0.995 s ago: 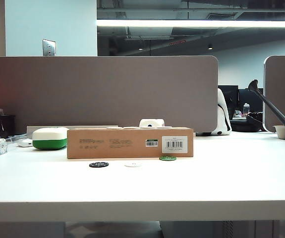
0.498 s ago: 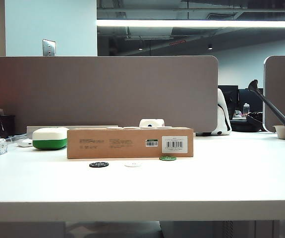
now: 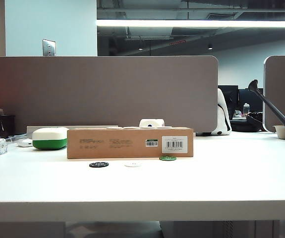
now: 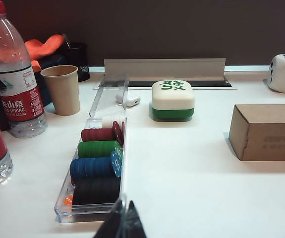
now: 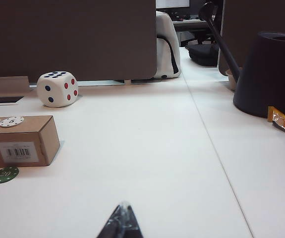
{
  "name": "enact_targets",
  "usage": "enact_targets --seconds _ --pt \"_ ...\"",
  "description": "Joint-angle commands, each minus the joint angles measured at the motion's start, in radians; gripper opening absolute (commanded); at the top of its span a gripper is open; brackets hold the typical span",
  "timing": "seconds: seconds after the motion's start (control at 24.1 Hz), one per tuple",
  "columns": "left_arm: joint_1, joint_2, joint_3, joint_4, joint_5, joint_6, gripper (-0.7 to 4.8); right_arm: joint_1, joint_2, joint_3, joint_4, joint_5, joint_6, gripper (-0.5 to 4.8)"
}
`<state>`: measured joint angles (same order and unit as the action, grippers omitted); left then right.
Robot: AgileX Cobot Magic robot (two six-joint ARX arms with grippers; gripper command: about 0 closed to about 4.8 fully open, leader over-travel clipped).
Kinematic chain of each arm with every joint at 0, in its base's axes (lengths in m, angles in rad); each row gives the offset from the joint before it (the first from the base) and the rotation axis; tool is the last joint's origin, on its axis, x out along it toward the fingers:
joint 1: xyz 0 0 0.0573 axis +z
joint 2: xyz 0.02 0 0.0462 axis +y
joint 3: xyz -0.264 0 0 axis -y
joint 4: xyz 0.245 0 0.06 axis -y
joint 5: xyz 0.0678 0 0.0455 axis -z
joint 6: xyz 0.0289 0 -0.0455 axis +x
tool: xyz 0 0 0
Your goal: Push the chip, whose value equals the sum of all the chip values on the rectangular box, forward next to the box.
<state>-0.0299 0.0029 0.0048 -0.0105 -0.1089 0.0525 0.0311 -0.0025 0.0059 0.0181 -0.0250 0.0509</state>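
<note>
The right gripper (image 5: 121,220) hangs low over bare table, its fingertips pressed together and holding nothing. Ahead of it and off toward the middle of the table lies the chip (image 5: 5,174), green and flat, just beside the barcode end of the rectangular box (image 5: 18,139); in the exterior view the chip (image 3: 167,158) sits nearer that box than the black chip (image 3: 98,164) and white chip (image 3: 132,163) do. To my eye the push looks done or nearly so, and this is the nearer arm. White chips (image 5: 3,121) lie on the box top, with a die (image 5: 58,89) beyond and a dark watering can (image 5: 266,74) on the outer side. The left gripper (image 4: 122,220), likewise closed and empty, hangs just before the chip tray (image 4: 95,210), with the box end (image 4: 266,131) well off ahead and inward.
</note>
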Motion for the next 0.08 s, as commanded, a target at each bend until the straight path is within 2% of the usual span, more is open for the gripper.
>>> enact_targets --seconds 0.04,0.08 --pt "0.000 0.000 0.003 0.019 -0.001 -0.001 -0.05 0.000 0.001 -0.004 0.015 0.003 -0.003 -0.04" --pt "0.000 0.000 0.003 0.019 -0.001 -0.001 -0.05 0.000 0.001 -0.005 0.016 0.003 -0.003 -0.04"
